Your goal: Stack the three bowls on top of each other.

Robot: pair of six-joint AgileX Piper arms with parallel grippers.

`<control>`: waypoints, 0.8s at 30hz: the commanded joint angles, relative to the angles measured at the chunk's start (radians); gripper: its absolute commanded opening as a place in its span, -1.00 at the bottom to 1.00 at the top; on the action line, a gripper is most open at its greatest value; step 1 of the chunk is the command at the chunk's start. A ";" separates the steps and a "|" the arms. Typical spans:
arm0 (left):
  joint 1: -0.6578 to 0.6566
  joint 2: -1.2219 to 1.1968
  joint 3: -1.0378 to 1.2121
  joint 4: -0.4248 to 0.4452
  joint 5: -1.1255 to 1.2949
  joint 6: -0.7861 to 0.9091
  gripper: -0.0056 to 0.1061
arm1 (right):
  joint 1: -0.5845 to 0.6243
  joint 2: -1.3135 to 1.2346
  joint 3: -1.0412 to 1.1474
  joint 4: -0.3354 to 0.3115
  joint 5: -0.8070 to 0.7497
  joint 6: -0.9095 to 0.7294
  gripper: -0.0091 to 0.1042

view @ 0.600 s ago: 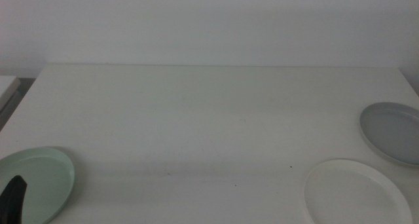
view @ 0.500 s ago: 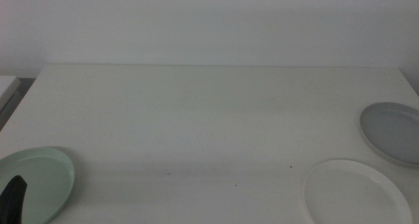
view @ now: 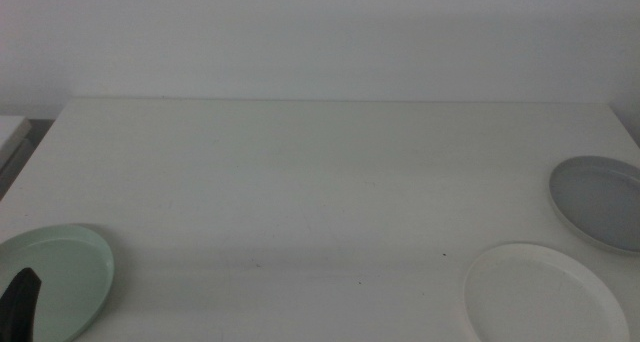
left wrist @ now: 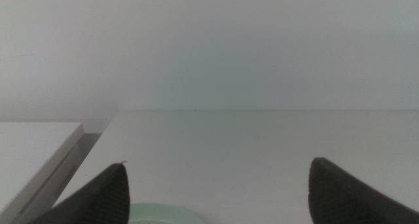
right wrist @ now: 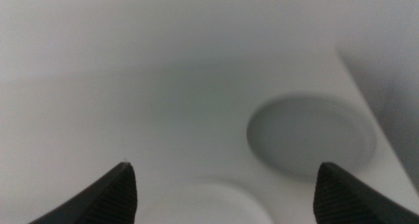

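Note:
The pale mint green bowl (view: 62, 274) lies at the table's near left corner, and a thin sliver of its rim (left wrist: 163, 213) shows in the left wrist view. My left gripper (view: 20, 300) hangs over the near part of that bowl; its jaws stand wide apart, open (left wrist: 219, 166), with nothing between them. The grey bowl (view: 603, 200) (right wrist: 311, 135) rests at the right edge. Just in front of it is the white bowl (view: 543, 292) (right wrist: 219, 203). My right gripper (right wrist: 224, 166) is open and empty, back from both of these, out of the middle view.
The white table (view: 320, 182) runs back to a pale wall. A second white surface (left wrist: 36, 152) stands beside the table's left edge with a dark gap between them. The grey bowl lies close to the table's right edge.

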 commanded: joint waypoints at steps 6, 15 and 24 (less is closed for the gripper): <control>0.000 -0.004 0.000 0.003 -0.015 -0.004 0.78 | -0.003 0.205 -0.245 0.028 0.394 0.044 0.78; 0.000 -0.004 0.000 0.003 -0.015 -0.004 0.78 | -0.003 0.232 -0.250 0.023 0.443 0.052 0.78; 0.000 -0.004 0.000 0.003 -0.015 -0.004 0.78 | -0.003 0.289 -0.250 0.013 0.488 0.105 0.77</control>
